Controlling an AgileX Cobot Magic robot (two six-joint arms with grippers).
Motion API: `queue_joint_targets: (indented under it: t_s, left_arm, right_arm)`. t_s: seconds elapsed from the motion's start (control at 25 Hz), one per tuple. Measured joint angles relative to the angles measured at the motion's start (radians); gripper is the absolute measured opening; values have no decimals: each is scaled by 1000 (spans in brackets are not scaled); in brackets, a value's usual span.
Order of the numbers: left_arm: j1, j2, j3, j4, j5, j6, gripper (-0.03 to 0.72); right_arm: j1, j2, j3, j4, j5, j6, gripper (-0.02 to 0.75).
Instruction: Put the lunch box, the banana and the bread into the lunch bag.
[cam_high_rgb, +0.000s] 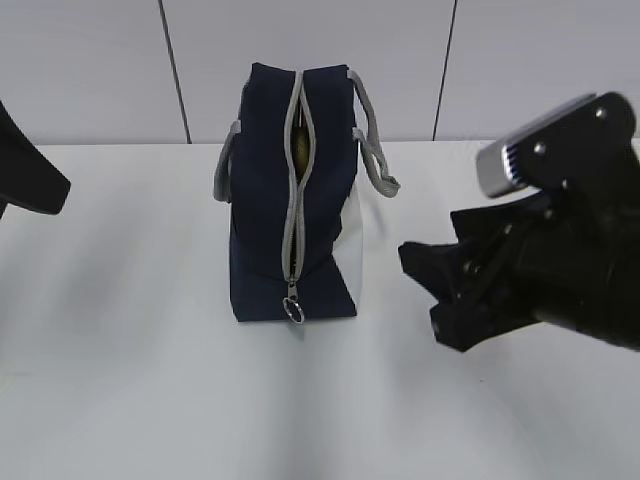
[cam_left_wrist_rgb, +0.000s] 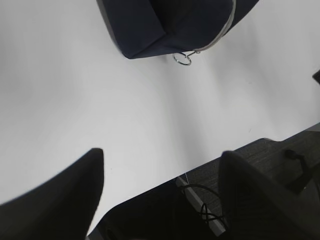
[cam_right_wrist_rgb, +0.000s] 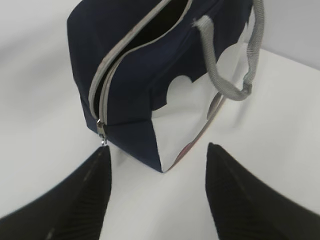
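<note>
The navy lunch bag (cam_high_rgb: 265, 200) with a white side panel stands upright mid-table. Its grey zipper (cam_high_rgb: 293, 200) is parted along the top, and the ring pull (cam_high_rgb: 295, 312) hangs at the near end. A yellowish sliver (cam_high_rgb: 298, 148) shows in the gap; I cannot tell what it is. The lunch box, banana and bread are otherwise hidden or out of view. My right gripper (cam_high_rgb: 425, 290) is open and empty, right of the bag; its wrist view shows the bag (cam_right_wrist_rgb: 135, 75) just ahead of the gripper (cam_right_wrist_rgb: 157, 150). My left gripper (cam_left_wrist_rgb: 163, 154) is open and empty, far from the bag (cam_left_wrist_rgb: 160, 25).
The white table (cam_high_rgb: 130, 380) runs to a panelled wall behind the bag. Grey webbing handles (cam_high_rgb: 375, 150) droop off both sides of the bag. The table's front edge, with dark floor and cables (cam_left_wrist_rgb: 200, 205) below it, shows in the left wrist view.
</note>
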Motion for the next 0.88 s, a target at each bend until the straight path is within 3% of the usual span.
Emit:
queue_joint_targets:
  t_s: [0.12,0.32,0.4,0.64,0.88]
  left_arm:
    - [0,0,0,0,0,0,486]
    - [0,0,0,0,0,0,486]
    - [0,0,0,0,0,0,486]
    - [0,0,0,0,-1,0,486]
    - [0,0,0,0,-4,0,486]
  right_arm:
    - [15,74,31,-75,-57,105,435]
    - [15,242,35,-512,-223,519,431]
    - [15,317,35,-595,-304,598,428]
    - [16,535,32,-688,-542,638,414]
    - [16,658,-44,-704,-605,642,345]
